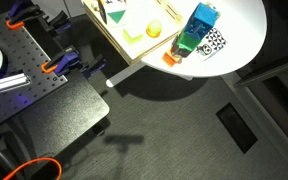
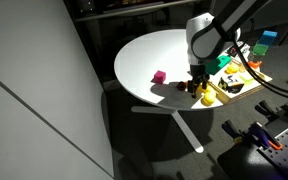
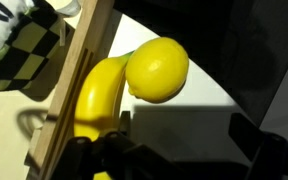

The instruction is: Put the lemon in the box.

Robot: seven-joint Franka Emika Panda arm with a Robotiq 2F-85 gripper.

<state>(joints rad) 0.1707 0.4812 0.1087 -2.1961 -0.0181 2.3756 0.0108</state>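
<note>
The gripper [image 2: 196, 88] hangs spread wide and empty just short of the lemon [image 3: 157, 70], which rests against a banana [image 3: 96, 100] beside the box [image 3: 91, 30] rim; centre the jaws on the lemon alone; close gently, as it looks likely to roll.

White rounded arm [image 2: 203, 36], dark joints, black tool [image 2: 197, 84]

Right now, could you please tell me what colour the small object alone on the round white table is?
Magenta-pink; the small object shows best in an exterior view.
</note>
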